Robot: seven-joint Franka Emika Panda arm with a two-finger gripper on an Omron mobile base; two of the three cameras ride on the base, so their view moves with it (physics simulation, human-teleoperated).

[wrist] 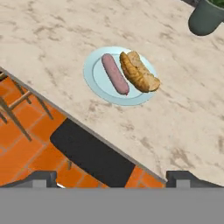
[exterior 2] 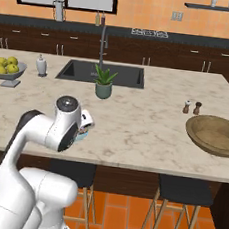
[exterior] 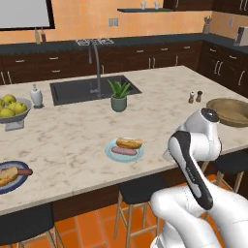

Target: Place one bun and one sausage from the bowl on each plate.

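Both plates look served, so in my judgement the job is done or all but done, and the step in hand is simply to pull the arm clear. To do that well, lift straight up and back toward the near edge of the table [exterior: 72, 140] so nothing sweeps across the food, and keep the elbow away from the stools below.

The claw [wrist: 112, 177] hangs above the near table edge, looking down on the light-blue plate [wrist: 97, 78]. Its two finger tips stand wide apart with nothing between them, so it is open and empty.

On the light-blue plate, a sausage [wrist: 115, 73] and a bun [wrist: 139, 71] lie side by side, just beside each other, the sausage fully inside the rim and the bun with one end over the rim. In the left base view this plate sits near the middle of the table's near side.

The dark-rimmed plate [exterior: 19, 181] sits at the far left near edge and carries a bun [exterior: 7, 175] and a sausage [exterior: 24, 171], partly cut off by the picture edge.

The wooden bowl [exterior 2: 217, 136], well apart at the right, looks empty.

A potted plant [exterior: 118, 96] stands beyond the light-blue plate, and a grey fruit bowl [exterior: 12, 114] holds yellow-green fruit at the far left.
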